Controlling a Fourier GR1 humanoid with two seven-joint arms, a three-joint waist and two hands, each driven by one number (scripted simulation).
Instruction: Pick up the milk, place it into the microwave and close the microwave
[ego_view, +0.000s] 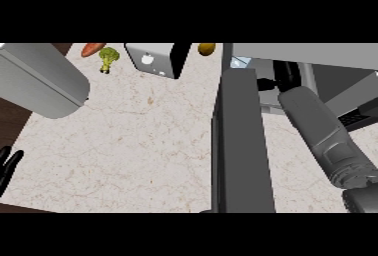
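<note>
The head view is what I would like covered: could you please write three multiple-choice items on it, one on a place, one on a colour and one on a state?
1. Where does the green vegetable lie?
A. Inside the microwave
B. At the counter's far edge, beside the orange carrot
C. In the left hand

2. What colour is the counter top?
A. Pale marbled beige
B. Black
C. Green

3. How does the microwave door stand?
A. Shut
B. Taken off and lying flat on the counter
C. Open

Answers:
1 B: it lies at the view's top left, just right of the carrot.
2 A: the surface is light with faint veins.
3 C: the dark door juts out toward the viewer, and the right forearm passes beside it into the opening.
</note>
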